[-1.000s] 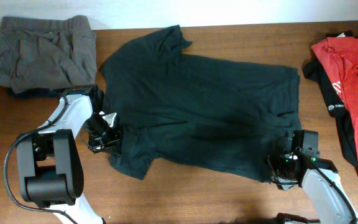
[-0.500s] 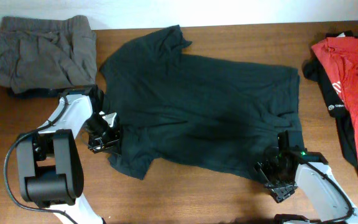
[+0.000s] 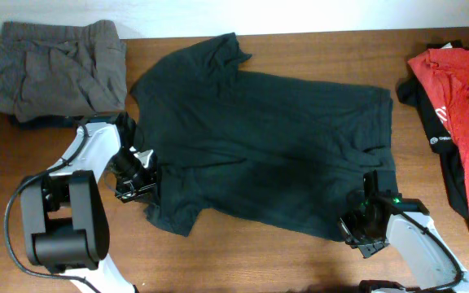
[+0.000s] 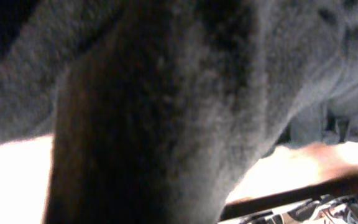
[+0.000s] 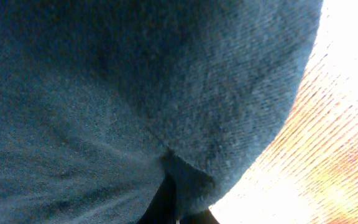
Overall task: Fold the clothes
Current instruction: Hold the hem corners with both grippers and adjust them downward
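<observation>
A large black T-shirt [image 3: 267,138] lies spread flat and plain side up across the wooden table [image 3: 243,256]. My left gripper [image 3: 143,173] sits at the shirt's near-left sleeve and is shut on the cloth. Dark fabric [image 4: 166,112] fills the left wrist view and hides the fingers. At the shirt's near-right hem corner my right gripper [image 3: 355,225] is shut on the cloth. In the right wrist view a fold of the shirt [image 5: 135,81] is pinched between the dark fingertips [image 5: 160,208] at the bottom edge.
A grey elastic-waist garment [image 3: 51,69] lies crumpled at the back left. A red T-shirt [image 3: 466,106] rests on another black garment [image 3: 431,122] at the right edge. The left arm's base [image 3: 63,224] stands near the front left.
The right gripper slid left along the near hem, opened wide, then closed on the shirt's corner. The left gripper has stayed shut on the sleeve.
</observation>
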`<state>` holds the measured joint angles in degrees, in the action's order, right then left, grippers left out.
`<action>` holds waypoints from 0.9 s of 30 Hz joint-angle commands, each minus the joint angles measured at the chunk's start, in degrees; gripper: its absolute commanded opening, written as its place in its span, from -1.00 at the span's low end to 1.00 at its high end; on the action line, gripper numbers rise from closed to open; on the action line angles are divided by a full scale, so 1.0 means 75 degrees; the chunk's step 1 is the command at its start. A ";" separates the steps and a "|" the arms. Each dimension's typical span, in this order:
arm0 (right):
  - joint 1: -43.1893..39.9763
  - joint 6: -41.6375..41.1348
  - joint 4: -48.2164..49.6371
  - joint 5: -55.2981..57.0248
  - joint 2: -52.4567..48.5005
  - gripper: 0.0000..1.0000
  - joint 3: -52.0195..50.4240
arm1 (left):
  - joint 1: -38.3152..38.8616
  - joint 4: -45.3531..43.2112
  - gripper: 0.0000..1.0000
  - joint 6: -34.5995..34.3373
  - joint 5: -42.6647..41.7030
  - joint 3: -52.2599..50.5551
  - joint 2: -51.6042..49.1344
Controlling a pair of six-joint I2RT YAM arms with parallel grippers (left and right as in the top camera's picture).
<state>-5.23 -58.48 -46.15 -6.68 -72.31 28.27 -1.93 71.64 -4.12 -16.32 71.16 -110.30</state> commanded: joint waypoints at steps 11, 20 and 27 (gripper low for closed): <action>0.0047 -0.0032 -0.1227 0.0991 -0.0248 -0.92 0.1518 | 0.0009 -0.0274 -0.99 -0.0105 -0.0262 0.0562 0.1440; 0.0047 0.0012 -0.1046 0.1603 -0.0251 -0.92 0.1851 | 0.0009 -0.1757 -0.99 -0.0108 -0.0321 0.1105 0.1440; 0.0047 0.0015 -0.0289 0.1769 -0.0256 -0.92 0.1851 | 0.0009 -0.2818 -0.99 -0.0303 -0.0315 0.1105 0.1440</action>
<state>-5.19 -58.22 -49.58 3.95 -74.11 41.15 -1.93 51.72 -5.61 -17.82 78.35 -101.12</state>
